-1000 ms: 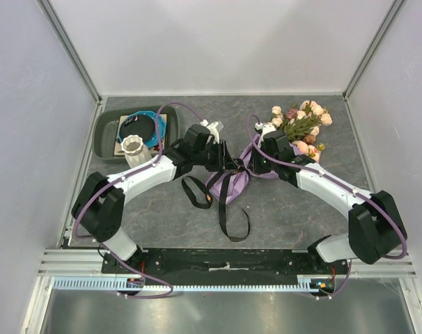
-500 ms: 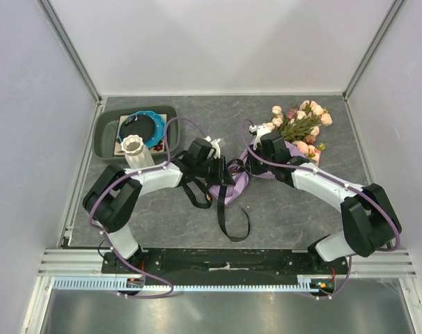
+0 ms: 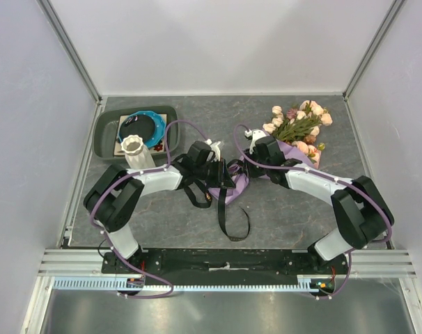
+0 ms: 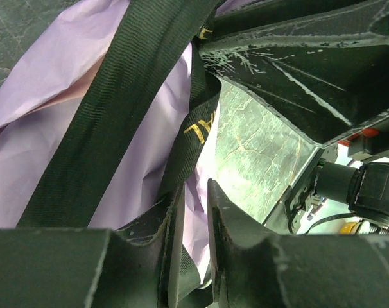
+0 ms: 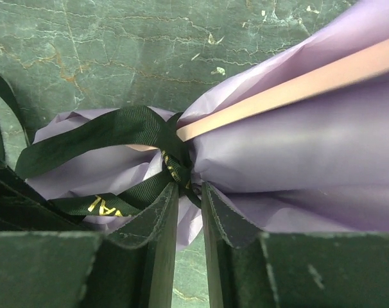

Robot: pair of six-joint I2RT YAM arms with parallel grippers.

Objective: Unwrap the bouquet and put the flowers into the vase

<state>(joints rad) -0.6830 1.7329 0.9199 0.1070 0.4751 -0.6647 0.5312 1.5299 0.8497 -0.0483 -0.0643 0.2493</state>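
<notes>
The left arm had neither bouquet nor ribbon in hand yet. Its jaws stood slightly open by a strand of the black ribbon (image 4: 117,109), which ran down behind the left finger with a fold of lilac paper (image 4: 47,83) beside it. The right jaws stood a narrow slit apart just under the knot (image 5: 180,168), with gathered paper showing in the slit; whether they truly bit on it could not be told.

Outward from there, the bouquet lay on its side on the bench (image 3: 301,223). Its neck was between the two arms, its flowers (image 3: 299,122) pointed to the far right corner, and loose ribbon tails trailed toward the near edge. The vase (image 3: 134,149) stood upright well to the left, just in front of a dark tray (image 3: 105,139), with no stems in it.

Compared with a second before, the left jaws had narrowed and that arm had lowered its gripper toward the bouquet. The right jaws had slid in closer to the knot. That looked like the set-up for a pull, one side anchoring and the other drawing the strand. The knot was not undone, so the unwrapping had hardly begun.
</notes>
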